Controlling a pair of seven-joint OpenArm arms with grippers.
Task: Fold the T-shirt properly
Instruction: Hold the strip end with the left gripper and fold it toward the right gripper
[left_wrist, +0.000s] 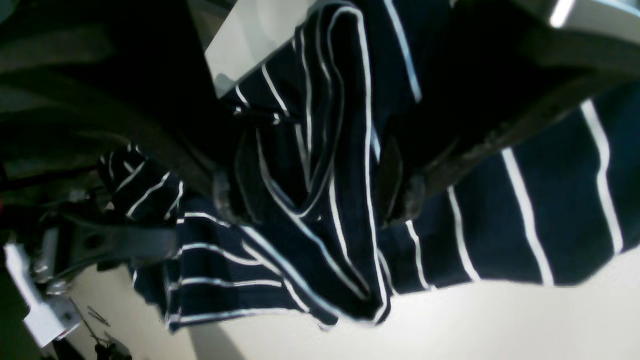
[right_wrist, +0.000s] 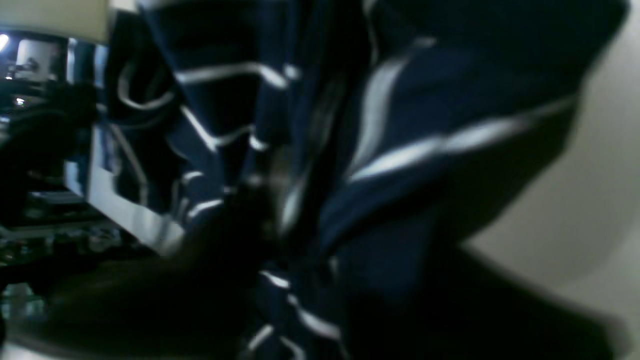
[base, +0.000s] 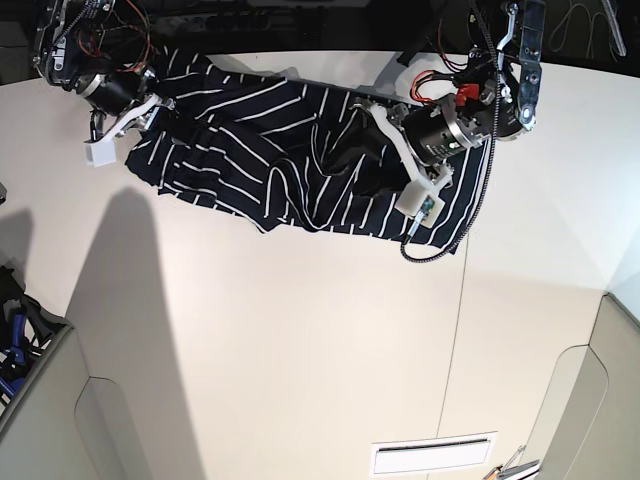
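Navy striped T-shirt between claws

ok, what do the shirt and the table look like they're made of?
Shirt: soft knit fabric, probably cotton jersey, matte; it bunches into loose folds and the white stripes bend with them. Table: hard, smooth off-white top, probably laminate or painted board; it shows a soft sheen and one straight seam.

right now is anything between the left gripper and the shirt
Nothing visible. The left gripper has its jaws spread directly around a bunched fold of the T-shirt, with only fabric between them and no other object on the table nearby.
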